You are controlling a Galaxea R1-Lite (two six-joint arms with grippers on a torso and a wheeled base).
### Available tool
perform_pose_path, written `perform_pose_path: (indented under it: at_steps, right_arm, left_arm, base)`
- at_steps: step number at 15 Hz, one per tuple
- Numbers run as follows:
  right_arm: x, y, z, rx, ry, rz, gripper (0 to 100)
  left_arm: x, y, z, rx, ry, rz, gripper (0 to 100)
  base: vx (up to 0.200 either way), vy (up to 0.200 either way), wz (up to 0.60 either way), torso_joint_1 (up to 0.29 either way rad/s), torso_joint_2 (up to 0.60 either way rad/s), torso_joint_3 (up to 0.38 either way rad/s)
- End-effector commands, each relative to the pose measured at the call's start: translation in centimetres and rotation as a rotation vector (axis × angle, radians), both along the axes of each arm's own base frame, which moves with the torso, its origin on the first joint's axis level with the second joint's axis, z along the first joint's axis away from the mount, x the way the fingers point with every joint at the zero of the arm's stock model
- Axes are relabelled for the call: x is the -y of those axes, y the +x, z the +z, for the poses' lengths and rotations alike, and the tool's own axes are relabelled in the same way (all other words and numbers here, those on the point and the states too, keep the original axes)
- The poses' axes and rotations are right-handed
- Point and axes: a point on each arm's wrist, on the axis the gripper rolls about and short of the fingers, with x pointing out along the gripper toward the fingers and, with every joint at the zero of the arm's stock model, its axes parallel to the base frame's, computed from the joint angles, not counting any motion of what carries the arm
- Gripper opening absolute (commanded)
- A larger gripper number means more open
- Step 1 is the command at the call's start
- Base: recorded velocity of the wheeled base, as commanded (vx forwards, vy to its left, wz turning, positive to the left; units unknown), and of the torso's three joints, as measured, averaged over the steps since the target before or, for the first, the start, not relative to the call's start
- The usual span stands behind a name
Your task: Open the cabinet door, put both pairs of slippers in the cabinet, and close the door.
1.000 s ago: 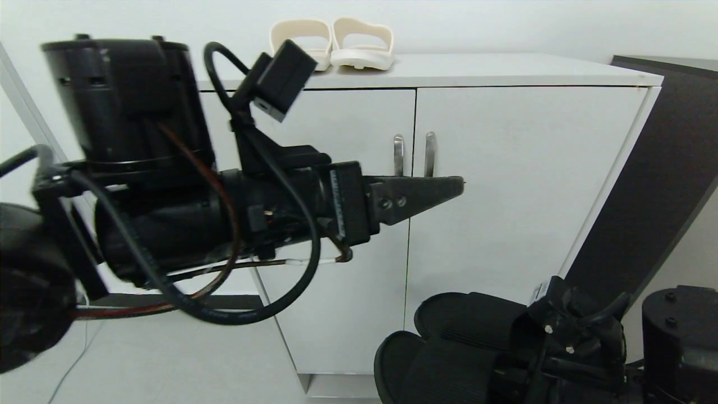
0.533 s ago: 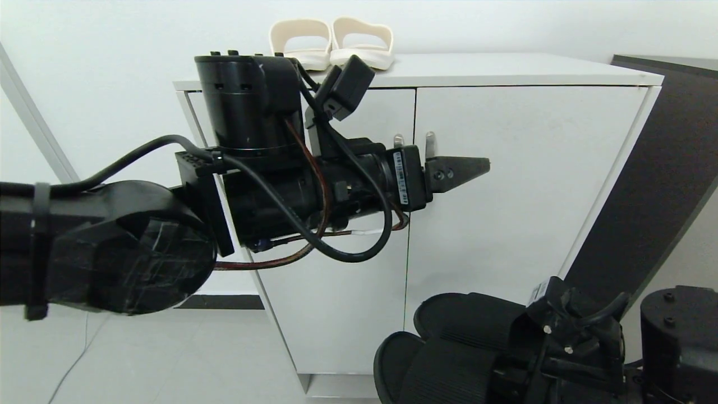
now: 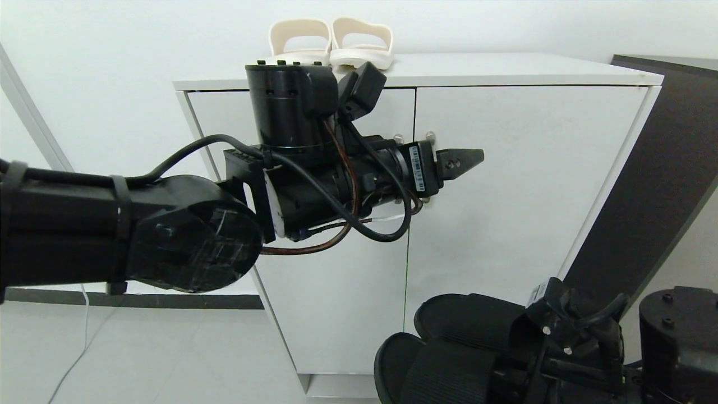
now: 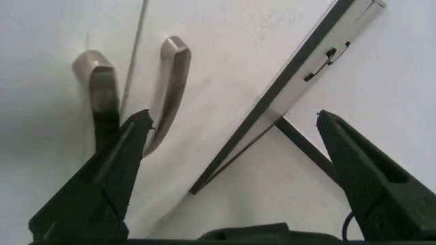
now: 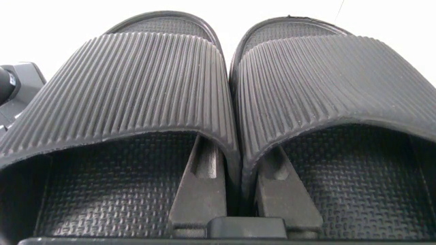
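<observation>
The white cabinet point(image 3: 533, 168) has both doors shut, with two metal handles point(image 4: 170, 75) side by side at the centre seam. My left gripper point(image 3: 468, 158) is level with the handles, just in front of the right door. It is open point(image 4: 233, 117), and one finger point(image 4: 116, 177) is close beside the right-hand handle. A cream pair of slippers point(image 3: 331, 42) sits on the cabinet top. My right gripper point(image 5: 238, 180) holds the black pair of slippers point(image 3: 449, 342) low in front of the cabinet. Its fingers point(image 5: 199, 184) reach under the straps and pinch the two inner sides together.
A dark panel point(image 3: 650, 185) leans along the cabinet's right side. To the left of the cabinet are pale floor point(image 3: 168, 353) and a white wall with a dark skirting strip point(image 3: 168, 301). A thin cable point(image 3: 78, 336) lies on the floor there.
My left arm has stretched forward and slightly down towards the cabinet, bringing its gripper closer to the handles. The right arm and the black slippers have stayed put.
</observation>
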Motion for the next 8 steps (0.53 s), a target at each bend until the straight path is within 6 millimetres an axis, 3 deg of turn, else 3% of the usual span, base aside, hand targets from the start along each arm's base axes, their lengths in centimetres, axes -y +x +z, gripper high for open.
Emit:
perform_pose_path:
  at_steps: [1, 5, 6, 8]
  right_arm:
    - [0.0, 0.0, -0.1, -0.002, -0.002, 0.001, 0]
    - [0.0, 0.0, -0.2, -0.005, -0.006, 0.001, 0]
    - [0.1, -0.1, -0.3, -0.008, -0.009, 0.002, 0]
    - [0.1, -0.1, -0.2, -0.005, -0.006, 0.002, 0]
  left_arm:
    - [0.4, 0.6, -0.4, -0.007, 0.006, 0.004, 100]
    - [1.0, 1.6, -0.9, -0.015, 0.005, 0.003, 100]
    - [0.9, 1.9, -0.9, -0.015, 0.005, 0.009, 0]
    - [0.7, 2.0, -0.9, -0.016, 0.004, 0.013, 0]
  base:
    - [0.000, 0.000, 0.00, 0.000, 0.00, 0.000]
    - [0.000, 0.000, 0.00, 0.000, 0.00, 0.000]
    - [0.000, 0.000, 0.00, 0.000, 0.00, 0.000]
    - [0.000, 0.000, 0.00, 0.000, 0.00, 0.000]
